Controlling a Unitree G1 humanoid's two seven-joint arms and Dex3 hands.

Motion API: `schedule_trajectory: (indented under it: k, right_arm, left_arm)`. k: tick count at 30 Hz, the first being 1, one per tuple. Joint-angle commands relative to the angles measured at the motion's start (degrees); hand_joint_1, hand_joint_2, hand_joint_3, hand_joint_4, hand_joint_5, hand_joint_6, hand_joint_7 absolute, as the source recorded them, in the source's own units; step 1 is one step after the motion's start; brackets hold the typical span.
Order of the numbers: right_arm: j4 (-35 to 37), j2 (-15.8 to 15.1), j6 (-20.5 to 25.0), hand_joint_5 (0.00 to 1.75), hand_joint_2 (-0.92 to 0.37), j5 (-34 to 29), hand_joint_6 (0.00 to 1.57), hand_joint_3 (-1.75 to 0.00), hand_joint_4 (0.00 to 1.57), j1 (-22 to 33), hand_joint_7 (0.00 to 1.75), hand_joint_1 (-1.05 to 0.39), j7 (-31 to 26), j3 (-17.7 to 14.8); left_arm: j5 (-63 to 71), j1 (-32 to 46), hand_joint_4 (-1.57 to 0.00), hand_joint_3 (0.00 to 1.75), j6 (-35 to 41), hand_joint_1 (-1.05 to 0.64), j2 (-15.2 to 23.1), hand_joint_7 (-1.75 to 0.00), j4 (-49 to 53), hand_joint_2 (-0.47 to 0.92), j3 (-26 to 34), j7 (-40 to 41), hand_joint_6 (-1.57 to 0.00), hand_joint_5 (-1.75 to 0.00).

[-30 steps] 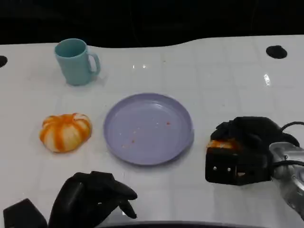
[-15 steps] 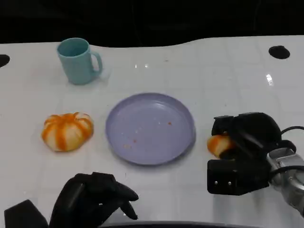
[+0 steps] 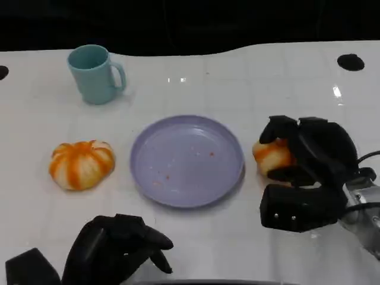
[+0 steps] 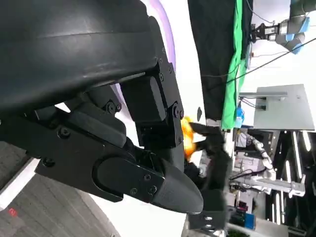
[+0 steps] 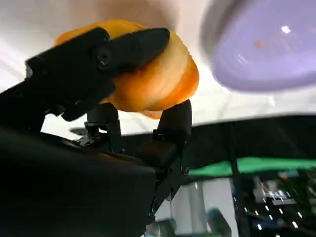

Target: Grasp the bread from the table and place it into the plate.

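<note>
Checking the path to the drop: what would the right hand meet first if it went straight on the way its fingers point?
Probably the purple plate: the right hand, holding the bread, points at its near rim.

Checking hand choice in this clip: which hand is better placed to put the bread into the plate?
Right. The right hand already grips the bread just beside the purple plate's rim. The left hand sits curled at the near table edge, holding nothing.

Golden-orange bread (image 3: pixel 271 156), lavender plate (image 3: pixel 187 160), teal mug (image 3: pixel 93 74), orange-and-white striped bread (image 3: pixel 81 164), white tabletop (image 3: pixel 249 83), black hand (image 3: pixel 314 157).
</note>
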Motion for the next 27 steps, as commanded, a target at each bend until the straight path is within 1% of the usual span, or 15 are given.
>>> schedule_trajectory:
  k: [1,6,9,12,14,17,21,23,27]
  right_arm:
    - [-5.56,-0.88,-2.32,1.75,-0.35,1.88,0.73,-1.24,0.97,1.43,1.74,-0.11,0.23,-2.31]
    - [-10.04,-0.86,-3.87,1.75,-0.29,2.31,0.77,-1.35,1.01,1.66,1.75,-0.09,0.96,-3.83]
    - [-12.86,-0.63,-3.99,1.75,-0.29,3.25,0.76,-1.39,1.00,1.71,1.75,-0.10,3.16,-4.70]
    - [-13.99,0.15,-4.96,1.75,-0.27,4.79,0.76,-1.42,1.00,1.52,1.75,-0.09,5.59,-5.12]
    - [-13.84,1.00,-5.90,1.75,-0.26,6.02,0.75,-1.42,0.98,1.27,1.75,-0.07,6.81,-5.29]
    - [-13.51,2.59,-6.34,1.75,-0.22,7.47,0.76,-1.49,0.99,0.35,1.75,-0.09,8.65,-5.27]
    - [-12.58,3.91,-7.05,1.75,-0.24,7.55,0.74,-1.49,0.98,-1.11,1.75,-0.11,10.95,-4.66]
    - [-10.74,5.00,-7.95,1.75,-0.25,7.02,0.74,-1.45,0.98,-2.13,1.74,-0.12,11.34,-3.82]
    - [-5.54,7.32,-9.92,1.75,-0.26,6.76,0.75,-1.43,0.99,-4.21,1.74,-0.13,11.48,-2.52]
  left_arm:
    - [-0.12,-0.06,-1.11,0.01,0.75,-0.98,0.46,-0.35,0.15,0.92,0.38,0.63,-1.38,-1.08]
    - [-0.08,-0.56,-1.11,0.02,0.31,-0.98,0.35,-0.34,0.90,0.92,0.52,0.49,-1.37,-1.09]
    - [-0.19,-0.55,-1.11,0.02,0.19,-0.98,0.21,-0.34,1.02,0.92,0.56,0.45,-1.37,-1.09]
    - [0.10,-0.42,-1.11,0.02,0.02,-0.98,0.16,-0.35,1.05,0.92,0.58,0.69,-1.37,-1.09]
    - [0.31,-0.39,-1.10,0.01,-0.23,-0.97,0.15,-0.35,1.27,0.92,0.63,0.82,-1.37,-1.10]
    - [0.37,-0.51,-1.10,0.02,-0.79,-0.97,0.01,-0.36,1.70,0.92,0.63,0.66,-1.37,-1.11]
    - [0.13,-0.06,-1.10,0.01,0.02,-0.97,-0.35,-0.36,1.14,0.92,0.25,0.53,-1.36,-1.11]
    - [-0.19,0.23,-1.10,0.00,0.32,-0.97,-0.67,-0.36,0.88,0.90,0.16,0.51,-1.37,-1.10]
    - [0.53,0.64,-1.11,0.00,-0.16,-0.97,-0.89,-0.36,0.58,0.90,-0.20,0.87,-1.38,-1.09]
